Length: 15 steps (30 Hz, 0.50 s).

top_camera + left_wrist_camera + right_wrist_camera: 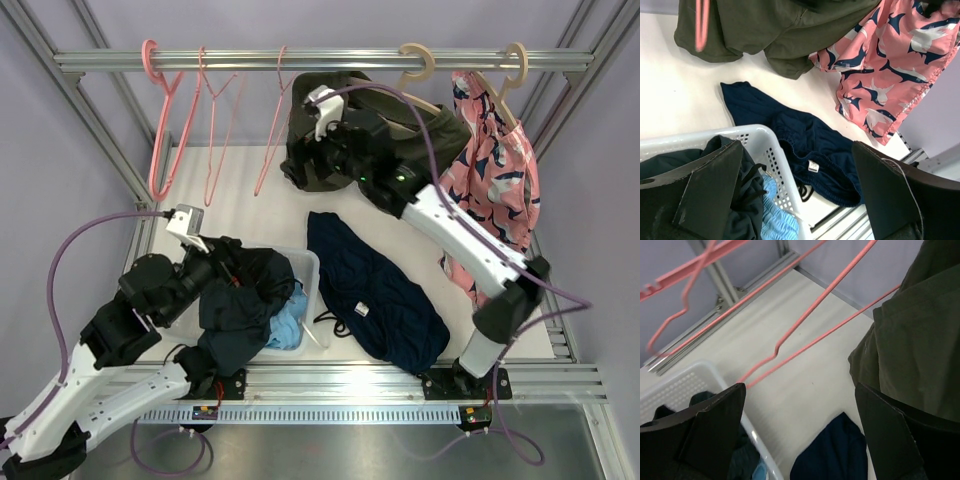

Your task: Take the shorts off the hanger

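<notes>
Navy shorts with a white label (375, 295) lie flat on the table; they also show in the left wrist view (810, 145) and the right wrist view (835, 455). Dark slate shorts (240, 300) and light sky-blue shorts (288, 325) fill the white basket (308, 262). The sky-blue pair shows in the left wrist view (777, 220). My left gripper (232, 268) is open over the basket's edge (765, 145), its left finger (710, 190) well above the dark slate shorts. My right gripper (305, 165) is open and empty, up beside the olive-green shorts (400, 125).
Three bare pink hangers (215, 120) hang on the rail (320, 60) at the left. Olive-green shorts (915, 350) and pink patterned shorts (495, 180) hang on wooden hangers at the right. Frame posts stand at both sides.
</notes>
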Available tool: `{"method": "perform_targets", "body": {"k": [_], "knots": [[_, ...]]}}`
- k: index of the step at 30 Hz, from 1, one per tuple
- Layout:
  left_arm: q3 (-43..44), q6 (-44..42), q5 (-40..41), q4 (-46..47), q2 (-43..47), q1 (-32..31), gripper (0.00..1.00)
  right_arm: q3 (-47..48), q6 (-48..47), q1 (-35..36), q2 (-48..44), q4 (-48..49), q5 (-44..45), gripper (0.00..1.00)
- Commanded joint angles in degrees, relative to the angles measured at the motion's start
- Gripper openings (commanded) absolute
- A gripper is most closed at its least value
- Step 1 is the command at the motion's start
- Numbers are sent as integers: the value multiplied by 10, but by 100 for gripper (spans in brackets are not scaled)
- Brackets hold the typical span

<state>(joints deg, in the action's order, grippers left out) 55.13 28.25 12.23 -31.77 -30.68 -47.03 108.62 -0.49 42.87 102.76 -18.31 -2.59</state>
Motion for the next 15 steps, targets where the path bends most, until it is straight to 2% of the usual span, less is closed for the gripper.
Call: {"method": "perform_targets", "body": {"k": [1, 5, 8, 10, 11, 15], "knots": [[13, -28, -19, 53, -38, -1, 96, -53, -68, -10, -123, -10, -120, 99], [21, -45, -60, 77, -87, -1, 96, -165, -99, -40, -223, -82, -219, 99], [29, -62, -100, 97, -128, -2, 96, -222, -118, -89, -262, -127, -309, 100], [32, -75, -121, 116, -162, -2, 96, -246, -136, -141, -293, -178, -381, 99], [32, -77, -158, 126, -174, -2, 96, -261, -173, -157, -306, -227, -404, 99], [51, -92, -224, 157, -256, -11, 96, -302, -219, -244, -342, -298, -485, 99]]}}
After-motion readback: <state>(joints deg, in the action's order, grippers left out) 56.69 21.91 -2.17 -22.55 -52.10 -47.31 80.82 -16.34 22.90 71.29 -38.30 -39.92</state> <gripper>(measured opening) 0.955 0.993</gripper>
